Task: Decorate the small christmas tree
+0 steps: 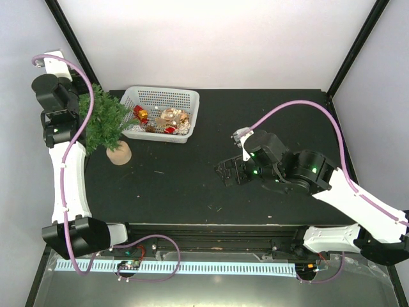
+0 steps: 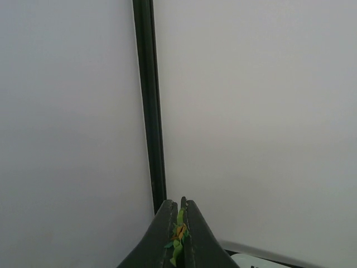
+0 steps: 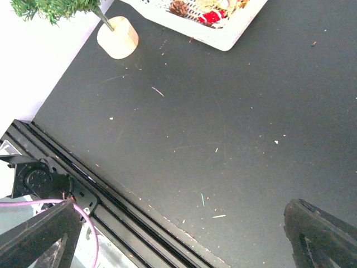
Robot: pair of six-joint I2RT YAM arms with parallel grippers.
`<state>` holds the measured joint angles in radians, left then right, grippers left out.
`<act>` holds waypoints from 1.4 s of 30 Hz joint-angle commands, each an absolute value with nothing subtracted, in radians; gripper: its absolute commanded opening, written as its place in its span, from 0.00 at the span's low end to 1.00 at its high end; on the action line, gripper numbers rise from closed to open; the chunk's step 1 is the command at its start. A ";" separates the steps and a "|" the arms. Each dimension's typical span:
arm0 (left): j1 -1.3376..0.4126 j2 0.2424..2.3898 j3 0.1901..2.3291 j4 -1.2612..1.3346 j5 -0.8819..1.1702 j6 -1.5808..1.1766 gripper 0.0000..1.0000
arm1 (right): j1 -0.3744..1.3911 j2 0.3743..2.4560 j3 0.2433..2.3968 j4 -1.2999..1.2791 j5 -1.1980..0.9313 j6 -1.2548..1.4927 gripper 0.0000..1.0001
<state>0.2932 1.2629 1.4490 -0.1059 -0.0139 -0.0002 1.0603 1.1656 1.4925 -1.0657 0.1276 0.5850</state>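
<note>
The black table (image 1: 192, 192) carries the small christmas tree (image 1: 105, 121) at its left rear, set on a round wooden base (image 1: 119, 153) just beside a white basket (image 1: 194, 112). No ornament can be made out on the branches in the top or right wrist view, so the decorating is judged to be at its start. The ornaments (image 1: 167, 118) (red, gold and tan pieces, too small to name) are heaped in the basket and are all left to be hung. The left arm (image 1: 67, 173) is raised close against the tree's left side and partly covers the crown, which is judged an obstruction to hanging anything there. The left gripper (image 2: 178, 207) is pointed at a white wall and a dark post (image 2: 148, 100), its jaws pressed together on a small green scrap (image 2: 177, 237) with an orange fleck; whether this is an ornament or a torn twig cannot be told. The right gripper (image 1: 228, 173) is held high over mid-table, well apart from tree and basket, jaws spread wide with nothing between. A few loose needles (image 3: 202, 199) are scattered on the table.
</note>
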 commanded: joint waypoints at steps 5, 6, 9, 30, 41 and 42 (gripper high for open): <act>0.298 1.246 1.598 -0.133 0.069 -0.044 0.02 | 1.064 1.132 1.446 -1.040 0.121 0.592 1.00; 0.298 1.244 1.617 -0.148 0.088 -0.049 0.02 | 1.064 1.127 1.441 -1.037 0.124 0.591 1.00; 0.296 1.235 1.670 -0.202 0.173 -0.068 0.02 | 1.063 1.115 1.433 -1.034 0.141 0.591 1.00; -0.169 1.207 1.779 -0.411 0.588 -0.013 0.02 | 1.064 1.024 1.443 -1.076 0.321 0.620 1.00; -0.467 1.347 1.791 -0.311 0.513 0.062 0.01 | 1.064 0.920 1.445 -1.127 0.439 0.689 1.00; -0.481 1.361 1.794 -0.306 0.512 0.061 0.02 | 1.065 0.914 1.442 -1.134 0.443 0.696 1.00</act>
<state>-0.4305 1.3106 1.7336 -0.4221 0.5396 0.0265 1.0603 0.9237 1.4349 -1.0935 0.3874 0.6556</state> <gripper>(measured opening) 0.033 0.995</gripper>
